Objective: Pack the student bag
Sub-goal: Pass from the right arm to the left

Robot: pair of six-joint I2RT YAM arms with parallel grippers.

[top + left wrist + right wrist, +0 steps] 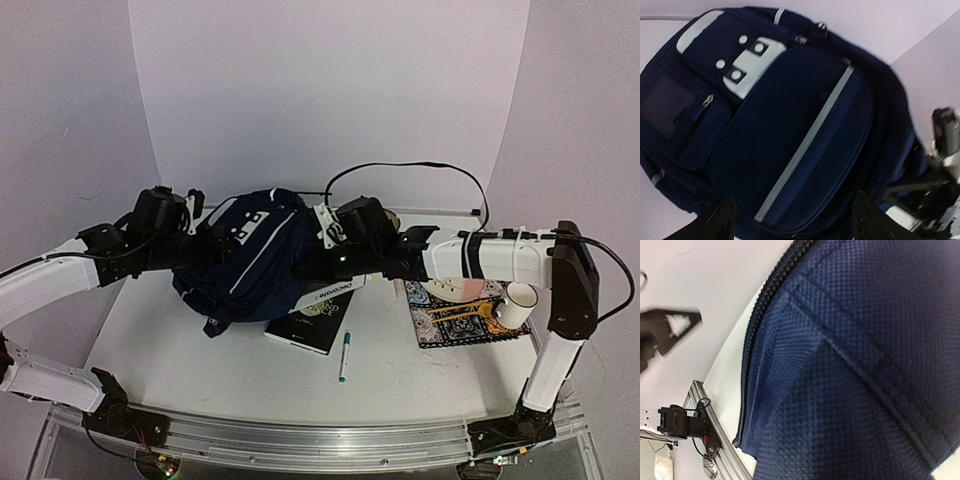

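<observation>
The white surface (200,370) carries everything. The student bag (250,265) is by far the biggest thing on it, lying humped at centre left between the two arms, with its lower edge over a dark book (318,322).

The left pincer (795,210) hangs just over the bag's front panel. Its fingers are spread wide with nothing between them but the navy cloth below. The right pincer (312,268) is pressed against the bag's right flank. Its wrist view is filled with weave and a zipper line (757,340), with no fingers showing, so we cannot tell whether it has closed on the cloth.

We judge the bag to be soft and floppy. It will probably sag and fold when lifted instead of holding its shape, and its woven cloth should give a fair grip. The best hold, we think, is a pinch of the hem beside the zipper, which would pull the mouth open while the other arm loads.

Further right lie a patterned mat (450,325), a white mug (518,303) on it, and, smallest of all, a pen (344,357) near the book.
</observation>
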